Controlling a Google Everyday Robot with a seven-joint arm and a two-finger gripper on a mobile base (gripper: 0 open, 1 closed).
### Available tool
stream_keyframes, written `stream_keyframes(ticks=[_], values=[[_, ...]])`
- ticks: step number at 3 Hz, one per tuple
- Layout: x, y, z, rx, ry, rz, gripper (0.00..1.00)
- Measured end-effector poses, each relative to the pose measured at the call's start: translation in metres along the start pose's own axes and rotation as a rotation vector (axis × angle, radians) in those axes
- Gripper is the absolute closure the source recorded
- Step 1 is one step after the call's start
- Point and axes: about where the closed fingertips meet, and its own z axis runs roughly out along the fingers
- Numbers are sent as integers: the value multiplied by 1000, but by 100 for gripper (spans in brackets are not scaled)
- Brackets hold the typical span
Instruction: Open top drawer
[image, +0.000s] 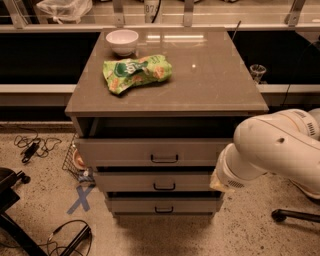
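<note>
The top drawer (125, 152) is the tallest grey-beige front of three, with a small black bar handle (164, 159). It stands pulled out a little, with a dark gap showing under the tabletop. My gripper (216, 181) is at the cabinet's right front corner, level with the middle drawer (130, 183). It is mostly hidden behind my white arm (270, 150); only a beige tip shows. It is to the right of the top drawer's handle and below it, not touching it.
On the brown cabinet top (220, 75) lie a green snack bag (136, 73) and a white bowl (122, 41). The bottom drawer (163, 205) is shut. Cables (35, 146), a chair base (12, 200) and blue floor tape (80, 198) are at the left; a chair caster (278, 215) is at the right.
</note>
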Motion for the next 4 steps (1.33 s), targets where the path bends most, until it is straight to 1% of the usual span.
stream_keyframes(ticks=[1, 2, 3, 4], values=[[-3, -3, 3, 46, -47, 6, 47], [-7, -35, 0, 158, -147, 21, 24], [-15, -76, -4, 256, -249, 23, 2], [-17, -80, -6, 270, -257, 9, 0]])
